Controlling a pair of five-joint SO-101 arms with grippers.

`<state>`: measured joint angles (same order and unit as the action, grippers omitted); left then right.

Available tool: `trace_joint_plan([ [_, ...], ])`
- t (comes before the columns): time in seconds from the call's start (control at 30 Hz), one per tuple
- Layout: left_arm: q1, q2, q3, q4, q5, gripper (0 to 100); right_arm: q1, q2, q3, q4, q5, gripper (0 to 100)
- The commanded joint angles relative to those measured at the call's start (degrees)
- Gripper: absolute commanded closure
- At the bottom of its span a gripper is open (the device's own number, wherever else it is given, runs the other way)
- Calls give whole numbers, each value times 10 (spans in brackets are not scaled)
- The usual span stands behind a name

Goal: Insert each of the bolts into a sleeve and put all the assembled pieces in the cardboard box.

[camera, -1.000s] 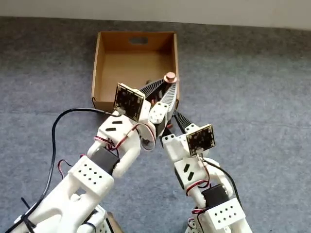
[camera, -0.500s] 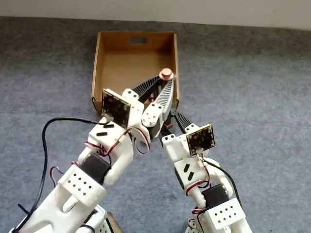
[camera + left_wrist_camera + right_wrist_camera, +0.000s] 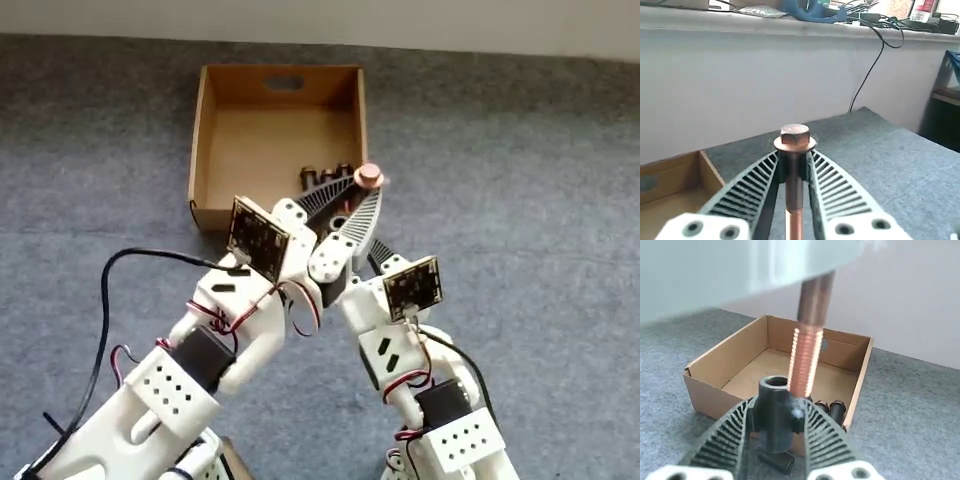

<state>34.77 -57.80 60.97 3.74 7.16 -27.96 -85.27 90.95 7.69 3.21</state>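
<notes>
My left gripper is shut on a copper bolt just under its hex head, holding it upright. In the high view the bolt head hangs over the near right corner of the cardboard box. My right gripper is shut on a black sleeve, held upright with its opening facing up. The bolt's threaded end hangs right beside that opening, not inside it. Assembled pieces lie in the box's near right corner.
One loose black sleeve lies on the grey carpet just below my right gripper, in front of the box wall. Open carpet stretches to the right of the box.
My left gripper has carried the bolt right and toward the near side, from over the box's right wall to its near right corner. The right arm has stayed put.
</notes>
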Motion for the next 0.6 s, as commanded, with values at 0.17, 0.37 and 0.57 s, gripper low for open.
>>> trace_joint_plan([
  [0.17,-30,-17,5,-2,-4,991,7,-7,-3,-14,4,993],
  [0.37,-30,-17,14,-3,-3,991,7,-7,-3,-14,4,993],
  [0.57,-30,-17,14,-3,-3,991,7,-7,-3,-14,4,993],
])
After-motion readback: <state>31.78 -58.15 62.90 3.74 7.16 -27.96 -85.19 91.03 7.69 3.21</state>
